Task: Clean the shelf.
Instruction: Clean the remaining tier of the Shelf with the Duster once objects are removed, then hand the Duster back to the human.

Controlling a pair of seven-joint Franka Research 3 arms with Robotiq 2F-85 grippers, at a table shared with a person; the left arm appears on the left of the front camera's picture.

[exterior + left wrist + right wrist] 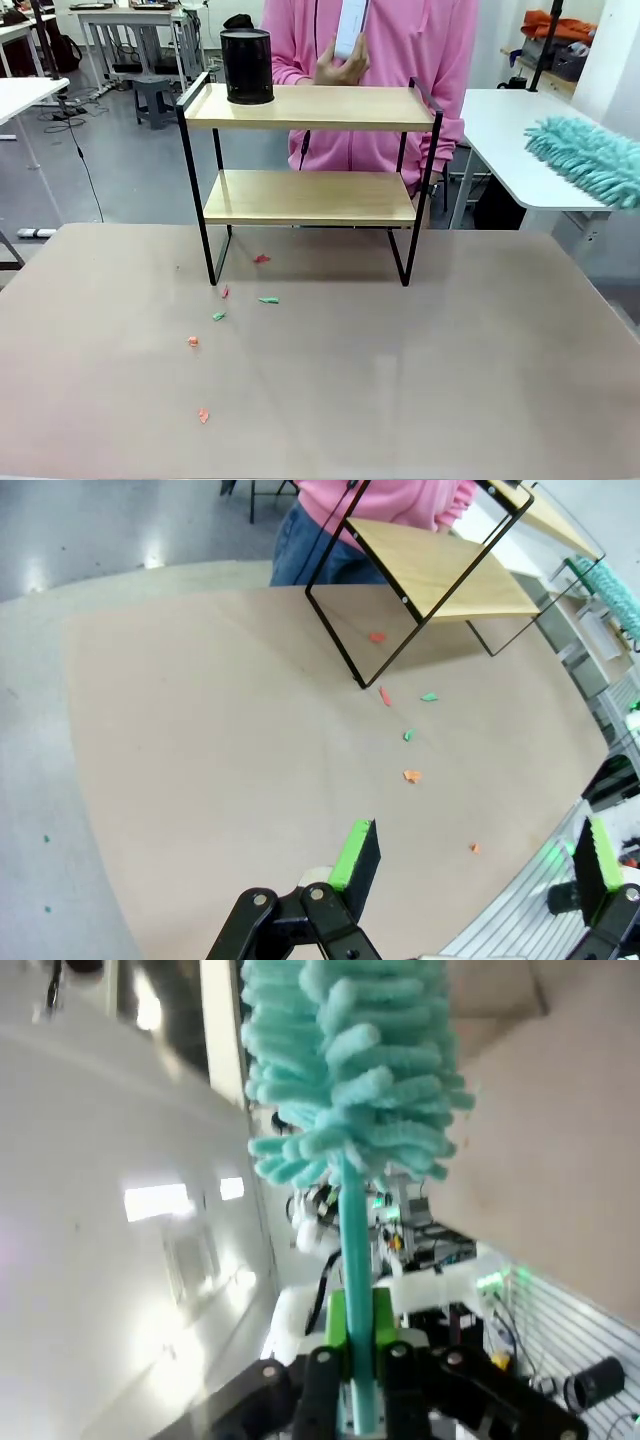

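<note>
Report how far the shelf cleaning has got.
Done: the right jaws are shut on the teal duster. In hand: a person's hand holds a white object above the shelf. To do: the black cup sits on the top board, and coloured scraps lie on the table.

The robot's black two-finger left gripper (478, 832) and matching right gripper (358, 1325), and a person (420, 60) dressed in pink.
Each left finger is a flat black wedge faced with a bright green pad (352, 848). Jointed black links below it are pinned by round silver screws (262, 900). The right gripper has the same black linkage and green pads (blurred, so its finer details cannot be told). The person wears a loose pink long-sleeved sweatshirt (440, 40) and blue jeans (300, 555).
</note>
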